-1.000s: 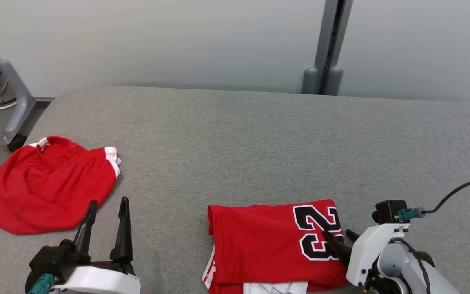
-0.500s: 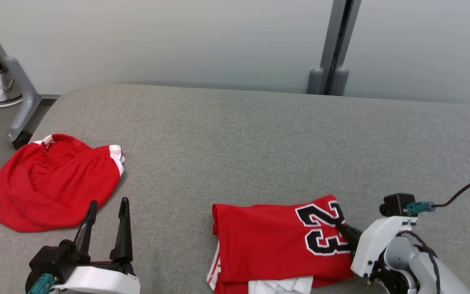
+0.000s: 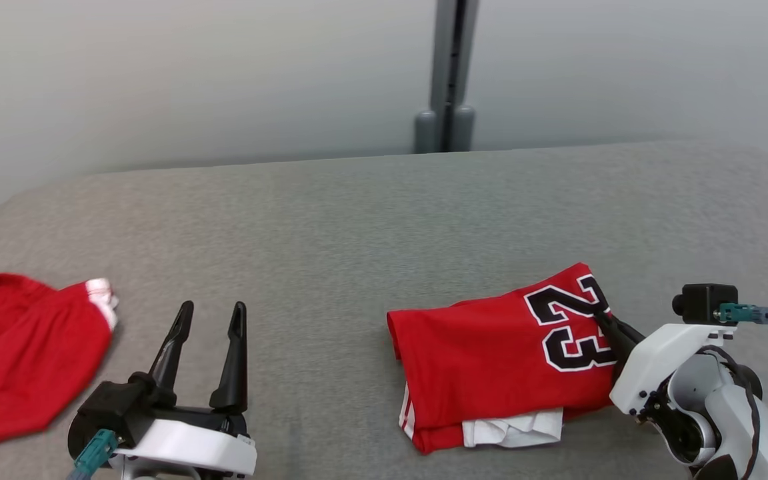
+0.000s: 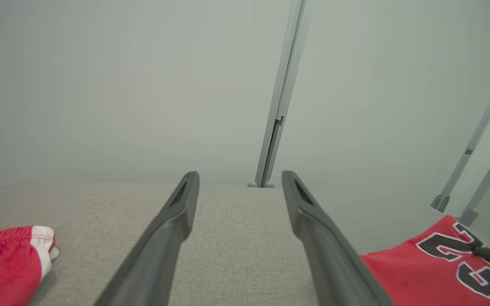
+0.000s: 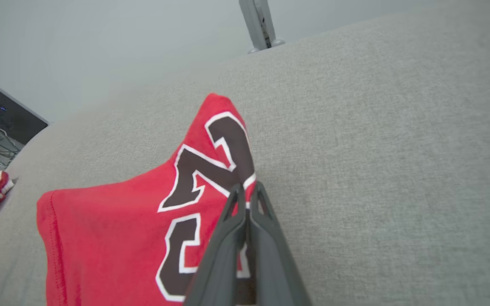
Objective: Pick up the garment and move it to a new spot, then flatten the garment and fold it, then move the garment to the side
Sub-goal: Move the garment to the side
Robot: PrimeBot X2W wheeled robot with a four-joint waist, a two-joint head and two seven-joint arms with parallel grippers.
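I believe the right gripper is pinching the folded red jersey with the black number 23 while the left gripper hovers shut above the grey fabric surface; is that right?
Not quite: the left gripper is open, its two dark fingers standing apart, as the left wrist view shows. The right gripper does pinch the folded red jersey with the black number 23.

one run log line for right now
step: grip for moving aside | right hand: shut on folded jersey, edge by the 23 | left hand: open, empty | red shorts: far left, apart
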